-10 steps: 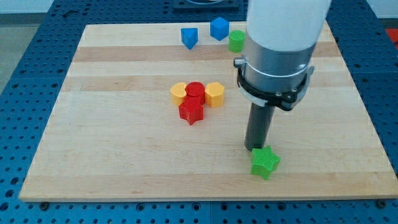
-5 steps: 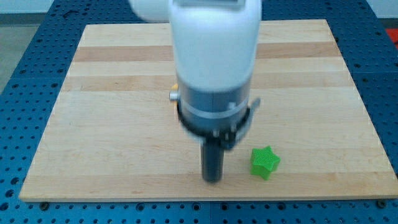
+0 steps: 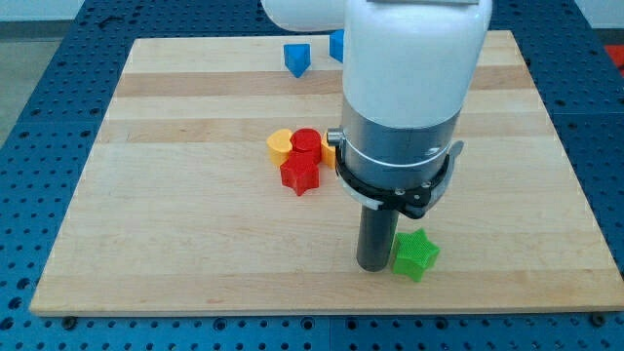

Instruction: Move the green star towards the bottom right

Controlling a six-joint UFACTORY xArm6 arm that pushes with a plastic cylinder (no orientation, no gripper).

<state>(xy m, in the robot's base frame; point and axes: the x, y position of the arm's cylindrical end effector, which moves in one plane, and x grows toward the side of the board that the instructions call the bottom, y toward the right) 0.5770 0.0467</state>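
The green star (image 3: 416, 255) lies near the board's bottom edge, right of centre. My tip (image 3: 372, 266) stands on the board right against the star's left side, touching or nearly touching it. The rod rises from there into the big grey and white arm body, which hides the board's upper middle.
A red star (image 3: 299, 175), a red cylinder (image 3: 306, 142) and a yellow block (image 3: 280, 146) cluster at the board's centre; a second yellow block (image 3: 330, 149) is mostly hidden behind the arm. Two blue blocks (image 3: 296, 58) (image 3: 335, 44) lie at the view's top. The board's bottom edge (image 3: 322, 310) runs just below the star.
My tip was above the star's left, swung far left and down, and has now come back right against the star's left side. The star has not visibly moved.
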